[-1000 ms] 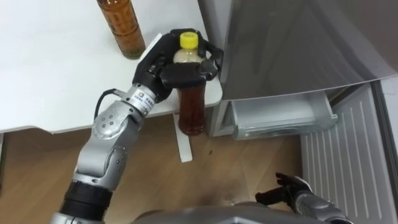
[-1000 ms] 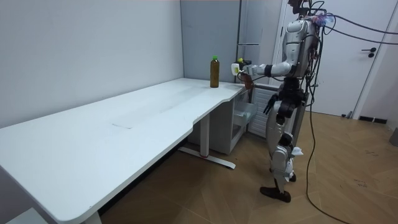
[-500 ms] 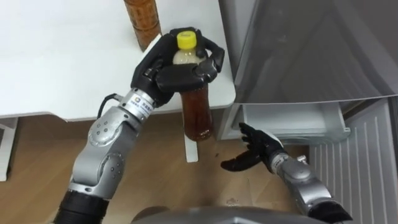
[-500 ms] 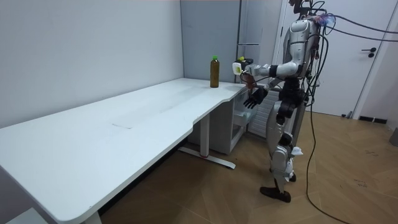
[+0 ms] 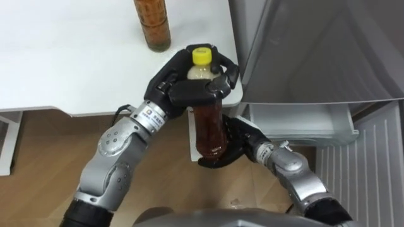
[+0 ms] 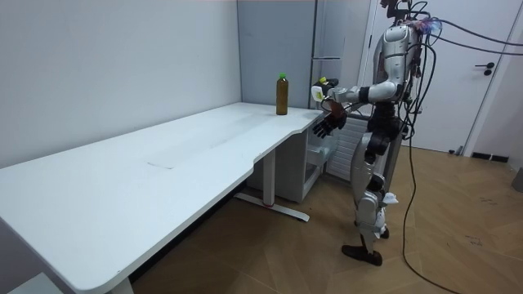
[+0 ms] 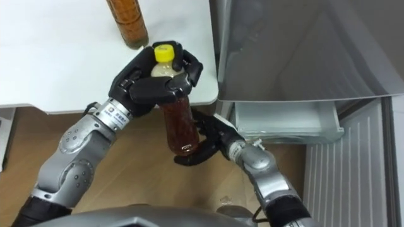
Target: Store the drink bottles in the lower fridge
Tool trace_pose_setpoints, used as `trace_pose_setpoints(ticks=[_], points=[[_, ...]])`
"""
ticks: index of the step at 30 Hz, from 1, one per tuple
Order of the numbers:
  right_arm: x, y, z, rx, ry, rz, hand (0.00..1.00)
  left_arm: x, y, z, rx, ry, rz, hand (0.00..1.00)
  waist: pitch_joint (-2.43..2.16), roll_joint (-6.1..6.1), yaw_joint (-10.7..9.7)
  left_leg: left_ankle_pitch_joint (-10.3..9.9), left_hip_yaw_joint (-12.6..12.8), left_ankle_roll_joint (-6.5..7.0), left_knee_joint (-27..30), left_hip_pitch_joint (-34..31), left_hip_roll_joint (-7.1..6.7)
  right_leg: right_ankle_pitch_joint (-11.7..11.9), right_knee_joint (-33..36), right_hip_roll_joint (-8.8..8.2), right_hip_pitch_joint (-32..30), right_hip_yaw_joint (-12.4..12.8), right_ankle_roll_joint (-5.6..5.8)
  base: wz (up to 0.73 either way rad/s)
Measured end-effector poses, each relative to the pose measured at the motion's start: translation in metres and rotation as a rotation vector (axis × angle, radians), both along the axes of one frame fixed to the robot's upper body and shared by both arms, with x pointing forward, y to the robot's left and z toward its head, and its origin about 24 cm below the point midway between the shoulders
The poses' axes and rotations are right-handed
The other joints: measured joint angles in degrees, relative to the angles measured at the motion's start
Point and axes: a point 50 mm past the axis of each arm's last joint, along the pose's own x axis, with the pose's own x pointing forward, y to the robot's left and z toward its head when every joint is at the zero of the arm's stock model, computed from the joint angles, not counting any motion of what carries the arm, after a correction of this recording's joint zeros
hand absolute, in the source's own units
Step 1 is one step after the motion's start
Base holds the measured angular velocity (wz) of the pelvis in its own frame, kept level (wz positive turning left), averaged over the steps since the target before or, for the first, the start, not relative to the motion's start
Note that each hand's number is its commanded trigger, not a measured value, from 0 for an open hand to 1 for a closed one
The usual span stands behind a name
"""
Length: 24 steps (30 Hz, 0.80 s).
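a: what is the left hand (image 5: 183, 91) doing?
b: its fingers are curled round the neck and shoulder of the yellow-capped bottle (image 5: 209, 129), just under the cap. the bottle hangs upright, full of brown drink, off the table's edge and over the wooden floor (image 5: 44, 157).
a: and the right hand (image 5: 238, 140)?
b: it comes up from below. its fingers are spread and bent round the bottle's lower end, with the thumb under the base, so it cups the bottle from the fridge side. 2 hands are on 1 bottle.
a: what is around them?
b: a second bottle (image 5: 153, 25) of the same brown drink stands upright on the white table (image 5: 63, 63), near its corner and well behind the hands. just to the right stands the grey fridge (image 5: 315, 50). below its grey front a pale drawer (image 5: 297, 120) shows, level with the held bottle's lower half.
a: and the robot?
b: in the room view it stands upright at the table's far end beside the fridge, both arms held forward.
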Motion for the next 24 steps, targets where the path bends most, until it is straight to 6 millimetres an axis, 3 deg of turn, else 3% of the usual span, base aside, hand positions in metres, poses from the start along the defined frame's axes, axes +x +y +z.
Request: trace_pose_setpoints(ticks=[10,13,15,18,21,24], points=[[-0.008,-0.006,0.005,0.025,0.039,0.127,0.0,-0.003,0.002,-0.001,-0.005,-0.005,-0.041,1.0,0.26,-0.52,0.31,0.0,-0.14,0.0,0.12,-0.53,-0.07,0.0,0.1,-0.05,-0.58,0.16,0.01,0.0],[-0.007,-0.012,0.013,0.02,0.027,0.189,0.0,-0.003,0.0,0.0,-0.013,-0.015,-0.053,1.0,0.37,-1.03,0.4,0.0,-0.02,0.0,0.36,-1.14,-0.03,-0.01,0.56,-0.06,-1.38,0.16,0.01,-0.01],[-0.006,-0.013,0.021,0.022,0.014,0.241,0.0,-0.003,0.002,0.0,-0.005,-0.016,-0.06,1.0,0.56,-1.99,0.37,0.0,0.06,0.0,0.36,-0.98,0.03,-0.02,1.03,-0.06,-1.46,0.17,0.04,0.0],[-0.004,-0.01,0.034,0.049,-0.022,0.306,0.0,-0.002,0.003,-0.003,0.019,-0.014,-0.071,1.0,0.45,-3.23,0.39,0.0,0.11,0.0,0.53,-1.13,0.01,-0.02,1.03,-0.08,-1.5,0.15,0.03,0.0],[-0.002,0.0,0.046,0.118,-0.057,0.343,0.0,-0.005,0.003,-0.015,0.053,0.032,-0.096,1.0,0.33,-3.57,0.4,0.0,0.08,0.0,0.64,-1.16,-0.06,-0.02,1.04,-0.16,-1.43,0.16,0.03,0.0],[-0.006,-0.002,0.043,0.124,-0.022,0.353,0.0,-0.006,0.005,-0.016,0.068,0.039,-0.103,1.0,0.34,-3.54,1.51,0.0,0.09,0.01,0.88,-1.25,-0.08,-0.02,1.03,-0.24,-1.42,0.15,0.03,0.0]])
